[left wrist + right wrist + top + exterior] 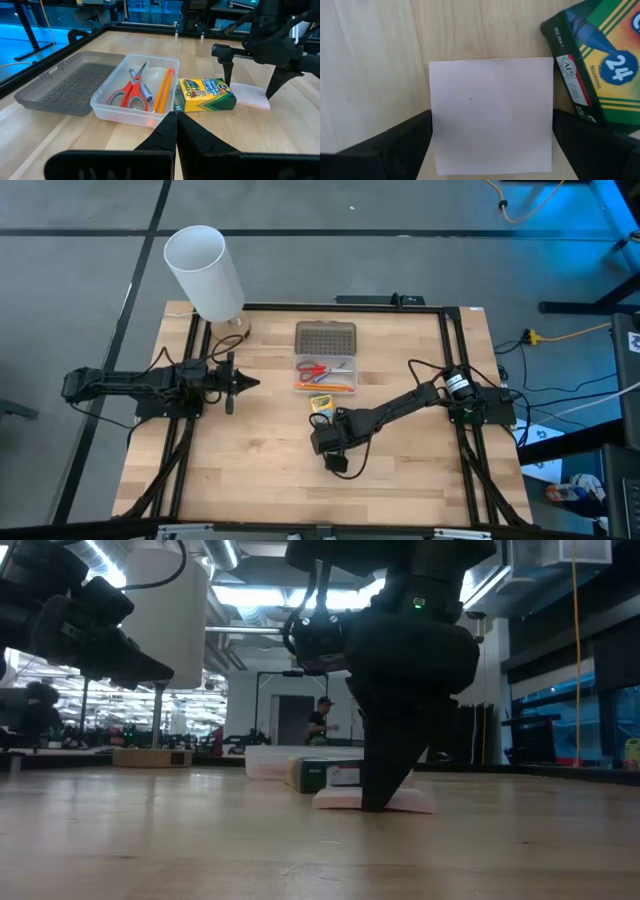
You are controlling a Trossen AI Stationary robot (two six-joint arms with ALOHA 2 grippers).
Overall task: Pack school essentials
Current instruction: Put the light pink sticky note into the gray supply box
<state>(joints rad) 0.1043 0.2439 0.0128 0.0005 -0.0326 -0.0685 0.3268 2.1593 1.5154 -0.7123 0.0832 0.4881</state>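
The right gripper (492,132) stands with its jaws spread wide, one finger on each side of the sticky-note pad (491,114), which lies flat on the counter (250,450) between them, not yet gripped. The pad is a pale pink square, thin and plain. I judge it light and a little yielding, since a stack of paper can flex or fan, so the sound hold is across two opposite edges, squeezed low near the counter. Just beside it lies the crayon box (205,93), green and yellow, stiff card. Next to that sits the clear case (106,103), already holding the scissors (128,93), the pen (142,88) and the two pencils. The left gripper (243,383) waits well apart, jaws clenched on nothing.
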